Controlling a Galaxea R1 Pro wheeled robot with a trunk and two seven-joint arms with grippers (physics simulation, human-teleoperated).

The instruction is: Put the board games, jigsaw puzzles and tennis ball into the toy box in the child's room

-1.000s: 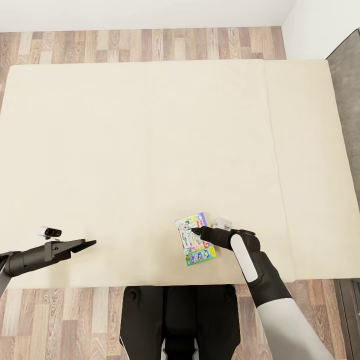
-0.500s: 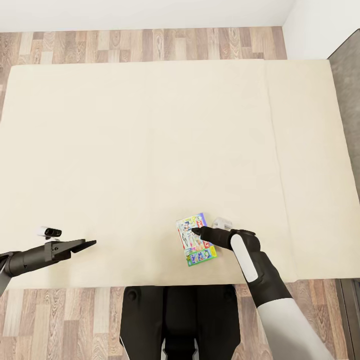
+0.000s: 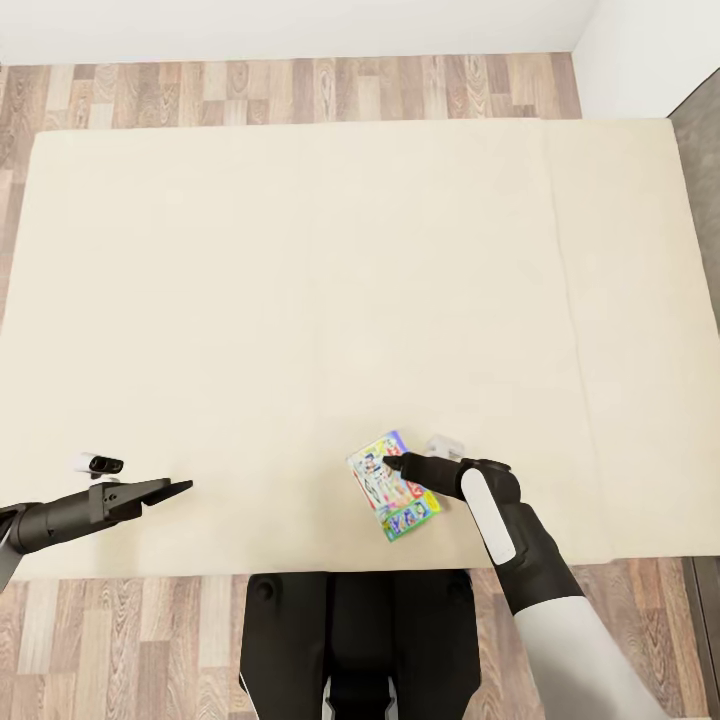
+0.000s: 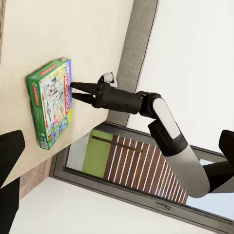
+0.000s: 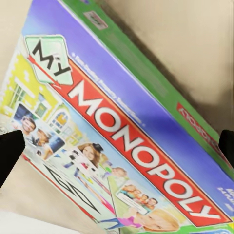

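Monopoly carton (image 3: 394,486) has rotated on bed (image 3: 300,300); right fingers (image 3: 388,463) spread, touching it.

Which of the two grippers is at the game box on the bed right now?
The right gripper: its open fingers straddle the Monopoly box's edge near the bed's front. The left gripper hangs far off to the left over bare bedding.

The right arm bends inward, its hand (image 3: 393,464) low with fingers (image 4: 79,87) parted. The left arm reaches in from the side, its hand (image 3: 180,487) held level, fingers apart and holding nothing
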